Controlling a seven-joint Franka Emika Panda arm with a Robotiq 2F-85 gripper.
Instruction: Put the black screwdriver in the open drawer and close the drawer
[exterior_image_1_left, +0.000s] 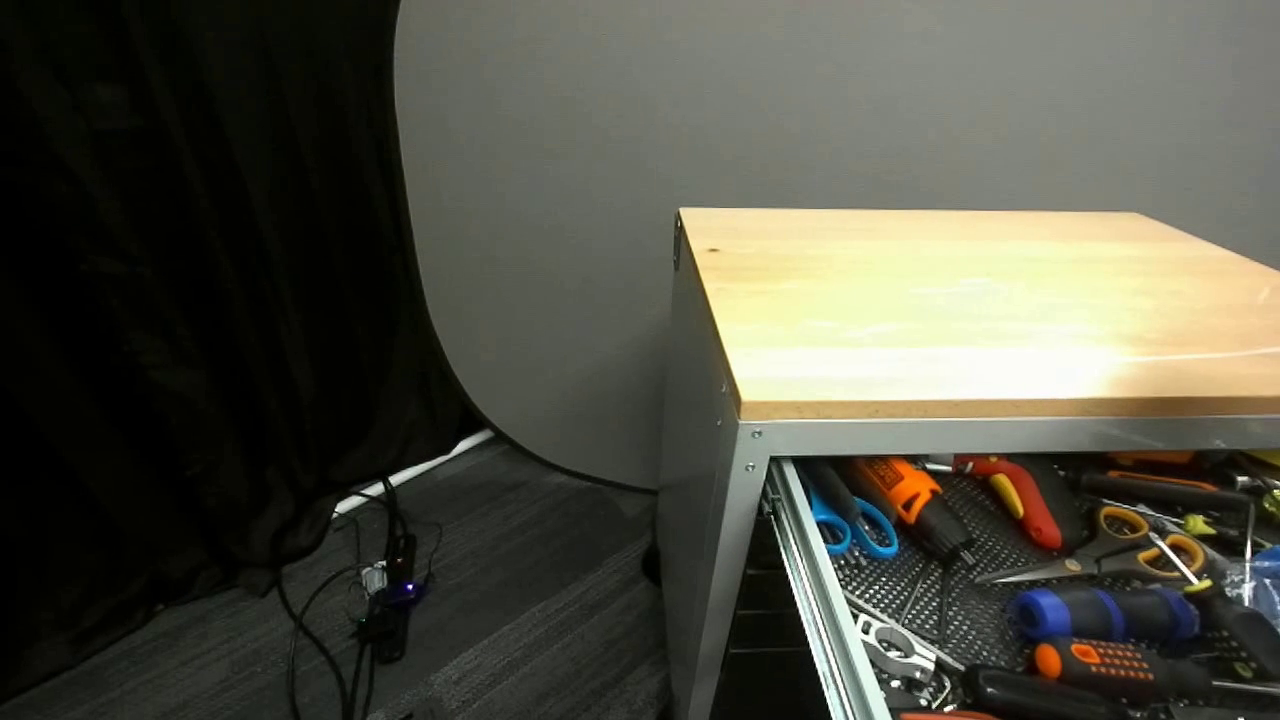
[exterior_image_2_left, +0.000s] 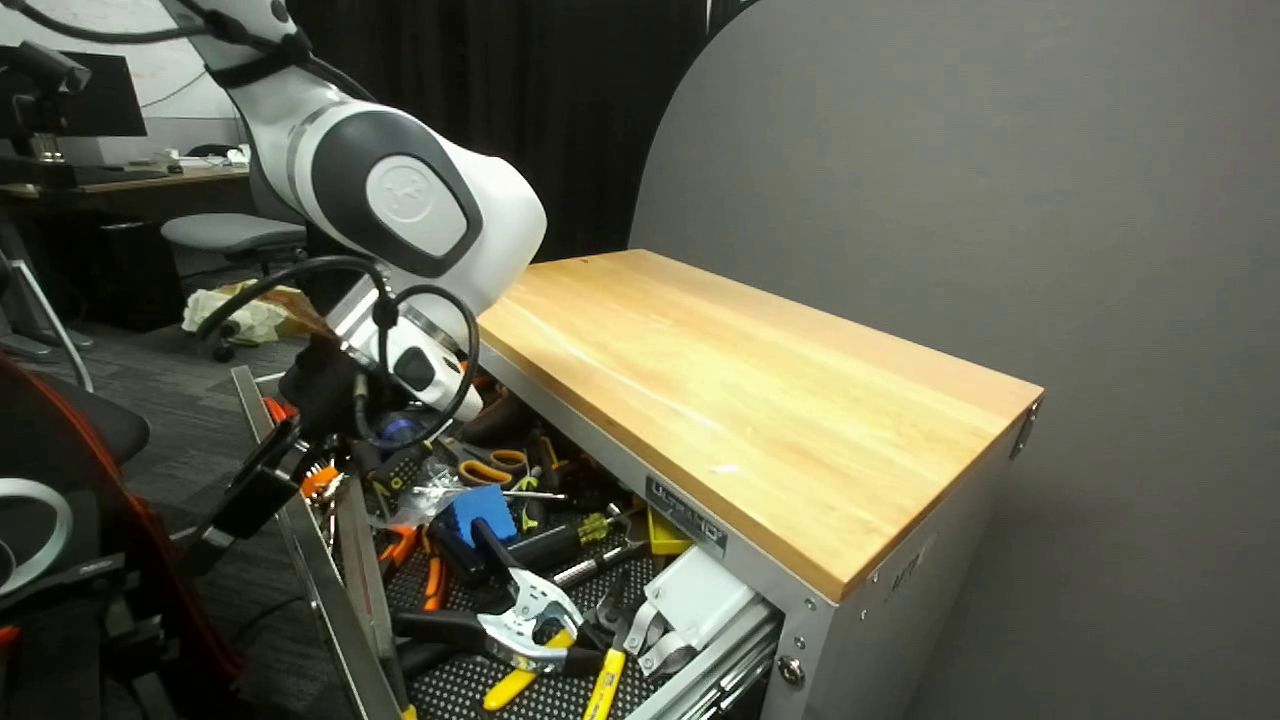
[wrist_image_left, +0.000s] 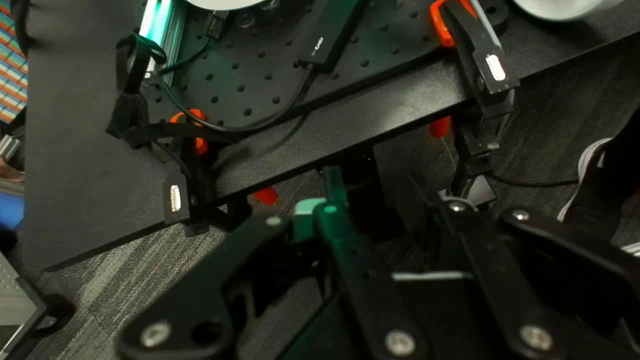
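The open drawer shows in both exterior views, pulled out under the wooden top, with its side rail (exterior_image_1_left: 825, 610) and its silvery front rail (exterior_image_2_left: 325, 590); it is full of tools. A small screwdriver with a black handle, a yellow collar and a short shaft, which looks like the black screwdriver (exterior_image_1_left: 1240, 618), lies on other tools in the drawer; I cannot pick it out surely in the other views. My gripper (exterior_image_2_left: 205, 545) points down and outward past the drawer's front rail. In the wrist view the gripper (wrist_image_left: 378, 187) is open, with nothing between its fingers.
The cabinet's wooden top (exterior_image_2_left: 700, 380) stands behind the drawer. The wrist view shows a black table (wrist_image_left: 95, 175) with orange clamps (wrist_image_left: 445, 22) and a shoe (wrist_image_left: 590, 170) at the right. A chair (exterior_image_2_left: 90, 400) stands in front of the drawer.
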